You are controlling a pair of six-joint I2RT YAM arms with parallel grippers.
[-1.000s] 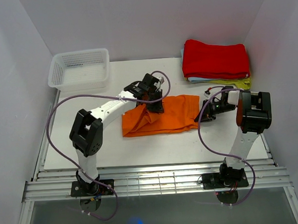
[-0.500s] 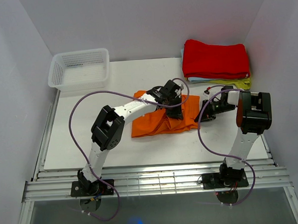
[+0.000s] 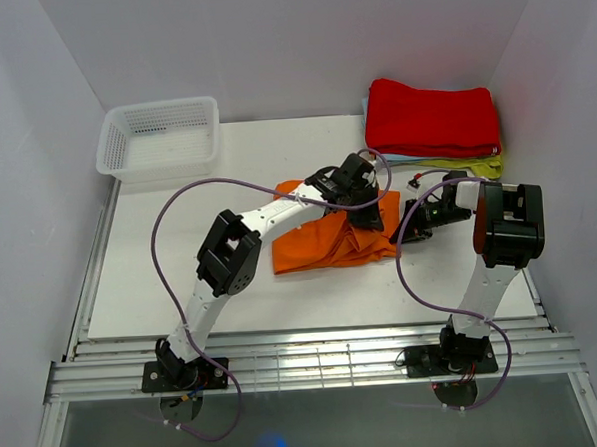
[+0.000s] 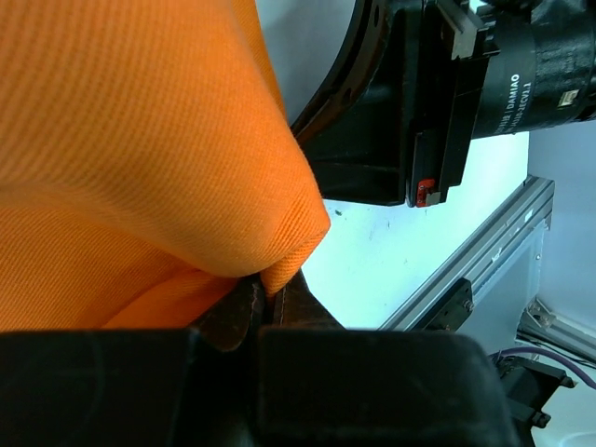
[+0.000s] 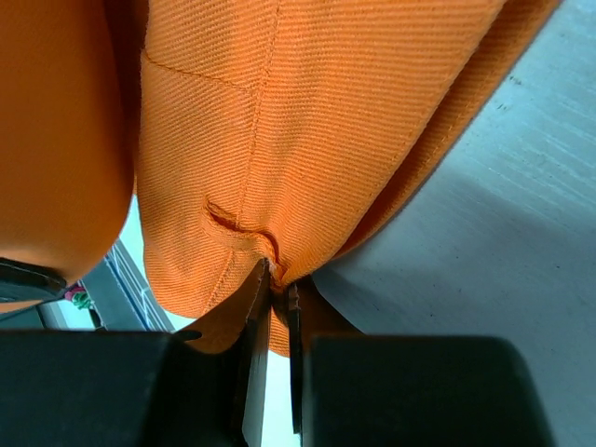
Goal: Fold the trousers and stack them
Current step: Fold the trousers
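The bright orange trousers lie bunched and partly folded over in the middle of the white table. My left gripper is shut on a folded edge of the trousers at their right end. My right gripper is shut on a seamed edge of the trousers, close beside the left gripper. In the left wrist view the right gripper's black body fills the upper right. The waistband button is hidden.
A white basket stands at the back left. A stack of folded cloth with a red piece on top lies at the back right. Metal rails run along the near table edge.
My left gripper has carried the left end of the trousers rightward over the rest, up to the right gripper. The cloth now lies shorter and bunched. The right arm has not moved.
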